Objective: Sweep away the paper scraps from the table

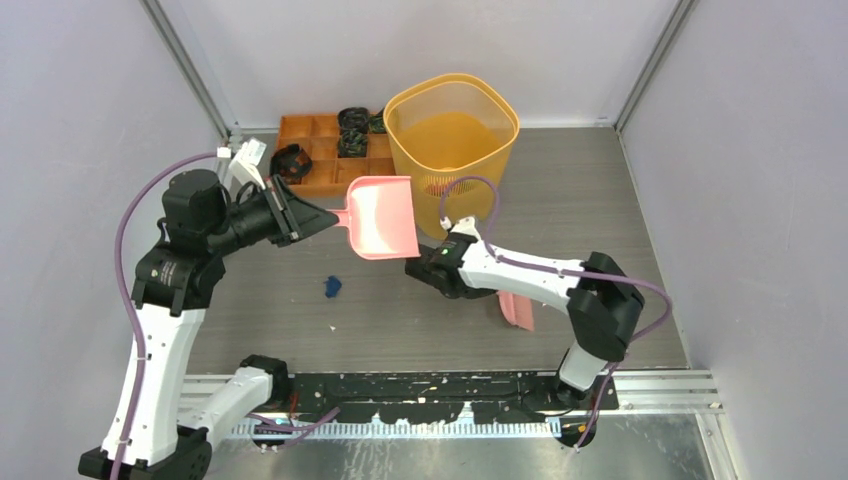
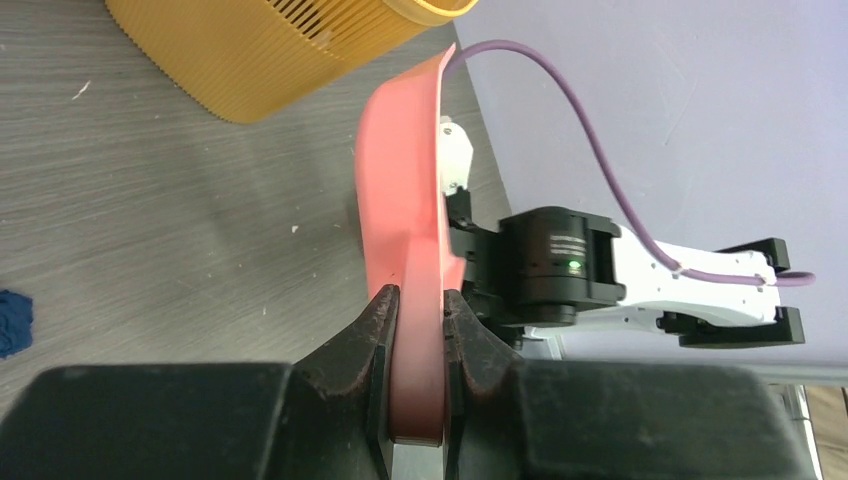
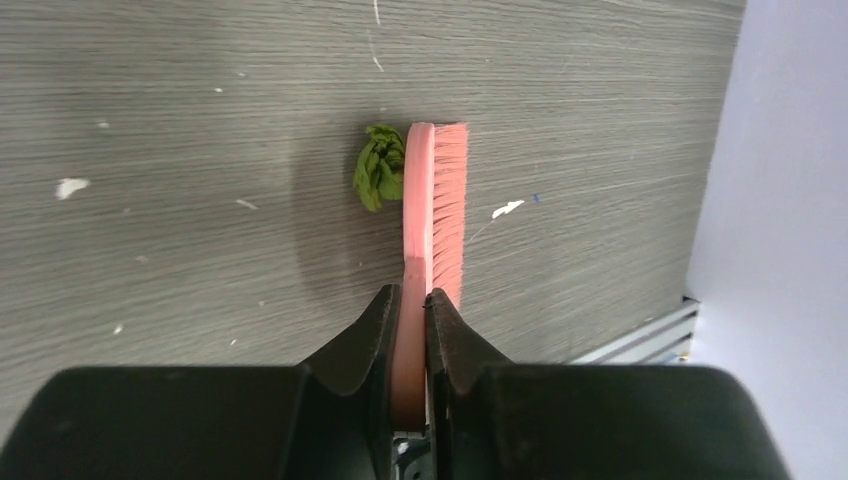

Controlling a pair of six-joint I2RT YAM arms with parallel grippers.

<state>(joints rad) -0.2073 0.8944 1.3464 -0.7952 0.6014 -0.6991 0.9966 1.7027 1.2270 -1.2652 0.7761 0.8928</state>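
My left gripper (image 1: 335,218) (image 2: 420,305) is shut on the handle of the pink dustpan (image 1: 382,215) (image 2: 400,180) and holds it raised beside the basket. My right gripper (image 1: 492,292) (image 3: 412,300) is shut on a pink brush (image 1: 517,311) (image 3: 440,200), which is low over the table (image 1: 600,200). A green paper scrap (image 3: 378,166) lies against the back of the brush head. A dark blue scrap (image 1: 332,287) (image 2: 12,322) lies on the table left of centre. Small white flecks (image 3: 70,186) dot the boards.
A yellow-orange ribbed basket (image 1: 452,150) (image 2: 290,50) stands at the back centre. An orange compartmented tray (image 1: 310,160) with black-and-green bands (image 1: 352,130) sits left of it. A black and silver rail (image 1: 450,390) runs along the near edge. Grey walls close in on both sides.
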